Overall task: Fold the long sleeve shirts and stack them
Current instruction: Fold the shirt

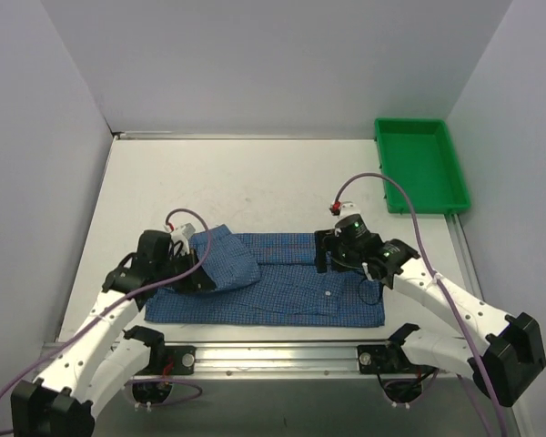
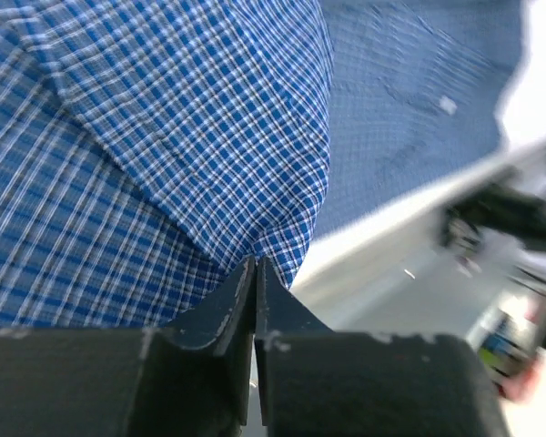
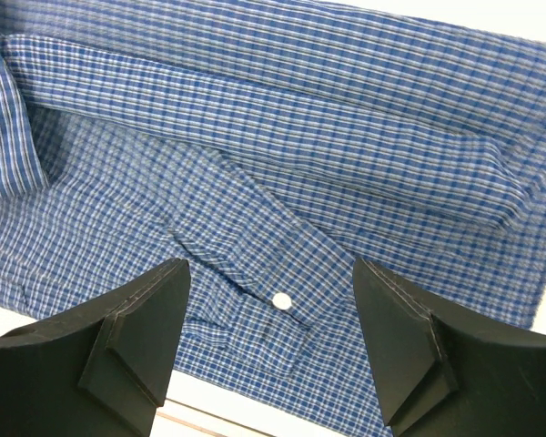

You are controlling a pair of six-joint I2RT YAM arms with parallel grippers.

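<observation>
White counter [image 1: 255, 173], walled; green tray [image 1: 421, 164] far right. Shirt [image 1: 291, 287] lies near front edge. Left fingers [image 2: 251, 282] closed, pinching its raised left end. Right fingers [image 1: 324, 251] spread apart above cuff button [image 3: 279, 299], holding nothing.

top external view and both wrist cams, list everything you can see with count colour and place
long sleeve shirt: one, blue fine-checked, lying partly folded across the near middle of the table, left end lifted
cuff button: one, white, on the sleeve cuff lying over the shirt body
green tray: one, green, far right corner of the table
table: one, pale grey, under everything
purple cables: two, purple, one running along each arm
arms: two, white and black, bases at the near edge
left gripper: one, black, shut on the shirt's lifted left end
right gripper: one, black, open above the cuff, holding nothing
</observation>
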